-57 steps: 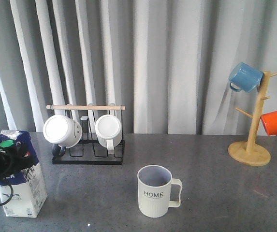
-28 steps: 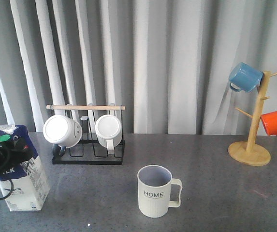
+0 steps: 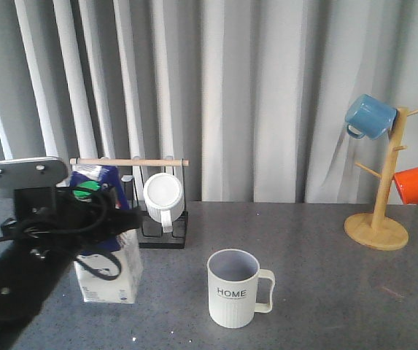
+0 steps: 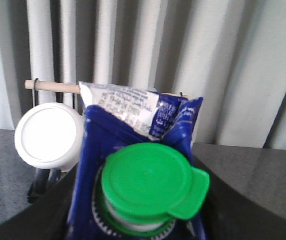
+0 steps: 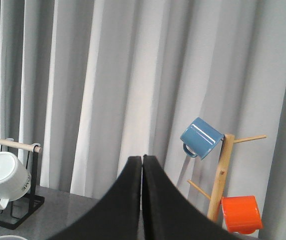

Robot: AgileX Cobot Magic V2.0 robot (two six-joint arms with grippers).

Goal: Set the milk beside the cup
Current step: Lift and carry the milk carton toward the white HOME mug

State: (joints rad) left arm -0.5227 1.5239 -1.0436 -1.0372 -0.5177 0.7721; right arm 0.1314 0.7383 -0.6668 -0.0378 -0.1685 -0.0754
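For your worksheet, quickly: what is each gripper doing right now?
Left gripper: shut on the milk.
Right gripper: shut, holding nothing.

Bare table (image 3: 172, 306) lies between the milk (image 3: 110, 273), lower left, and the cup (image 3: 234, 288) at lower centre. The rack (image 3: 161, 233) stands just behind that gap. The table's right side is bare up to the mug tree (image 3: 380, 219) at the right edge.

Pale grey pleated curtains (image 3: 267, 95) hang behind a dark grey speckled tabletop (image 3: 325, 277), evenly lit.
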